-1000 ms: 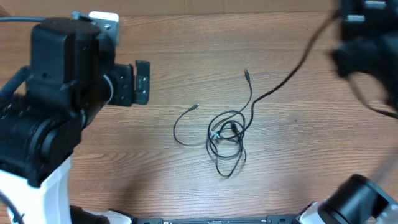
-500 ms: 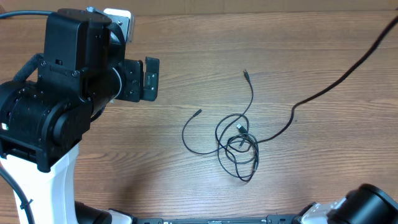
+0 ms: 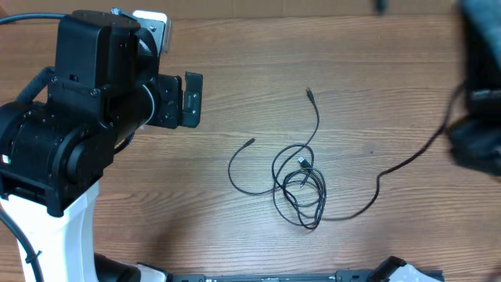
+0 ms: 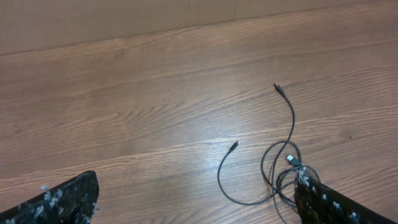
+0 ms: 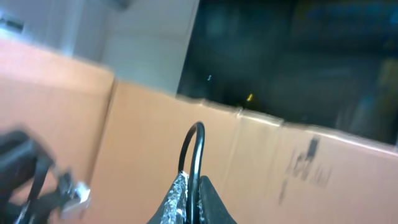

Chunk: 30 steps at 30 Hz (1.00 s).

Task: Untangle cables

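The cables (image 3: 301,184) lie as a small tangle of thin black cords at the table's middle, with two loose plug ends reaching up and left. One cord (image 3: 407,162) runs from the tangle out to the right. My right gripper (image 3: 476,139), blurred at the right edge, is shut on that cord (image 5: 190,140); in the right wrist view its fingers (image 5: 198,190) pinch the cord and point at cardboard. My left gripper (image 3: 189,100) is open and empty, well left of the tangle. The left wrist view shows the tangle (image 4: 285,169) by the right finger of the open jaws (image 4: 196,205).
The left arm's large black body (image 3: 70,133) covers the table's left side. A cardboard wall (image 4: 124,18) stands along the far edge. The white piece at the back left is part of the left arm.
My right gripper has come down into view at the right edge, still holding the cord. The cord's free run has dropped lower and sagged. The tangle and left arm stayed put in the last half second.
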### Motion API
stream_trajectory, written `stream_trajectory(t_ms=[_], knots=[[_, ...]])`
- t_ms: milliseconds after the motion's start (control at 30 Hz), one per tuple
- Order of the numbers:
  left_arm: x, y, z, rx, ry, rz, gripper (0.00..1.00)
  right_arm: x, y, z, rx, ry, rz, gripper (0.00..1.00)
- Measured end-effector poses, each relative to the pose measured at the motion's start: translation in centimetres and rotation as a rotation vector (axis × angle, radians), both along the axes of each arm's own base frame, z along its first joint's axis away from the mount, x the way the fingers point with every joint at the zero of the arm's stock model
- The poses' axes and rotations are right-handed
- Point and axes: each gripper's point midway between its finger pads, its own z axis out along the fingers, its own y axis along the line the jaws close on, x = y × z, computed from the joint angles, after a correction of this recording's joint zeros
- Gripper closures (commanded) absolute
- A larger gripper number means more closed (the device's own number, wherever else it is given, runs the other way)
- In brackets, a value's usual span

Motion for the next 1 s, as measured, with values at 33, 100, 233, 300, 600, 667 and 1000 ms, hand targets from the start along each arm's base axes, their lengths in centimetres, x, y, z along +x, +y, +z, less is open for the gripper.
stream_trajectory(t_ms=[33, 100, 233, 300, 600, 667, 1000], knots=[[0.0, 0.0, 0.0, -0.001, 0.000, -0.001, 0.00, 0.7, 0.8, -1.4, -0.022, 0.027, 0.009, 0.96], [0.0, 0.0, 0.0, -0.002, 0.000, -0.002, 0.00, 2.0, 2.2, -4.3, -0.064, 0.079, 0.023, 0.96], [-0.1, -0.1, -0.1, -0.003, 0.004, -0.004, 0.00, 4.6, 4.4, -10.0, -0.128, 0.185, 0.033, 0.96], [-0.2, -0.1, -0.1, -0.001, 0.009, -0.005, 0.00, 5.4, 5.1, -12.0, -0.135, 0.228, 0.038, 0.96], [-0.2, -0.1, -0.2, -0.002, 0.012, -0.007, 0.00, 4.3, 4.4, -12.1, -0.083, 0.238, 0.057, 0.96], [-0.2, -0.1, -0.2, -0.002, 0.012, -0.007, 0.00, 4.1, 4.0, -11.7, -0.070, 0.228, 0.046, 0.96], [-0.3, -0.2, -0.2, 0.008, 0.010, -0.028, 0.00, 1.8, -4.5, -2.3, 0.198, 0.058, -0.225, 0.96]])
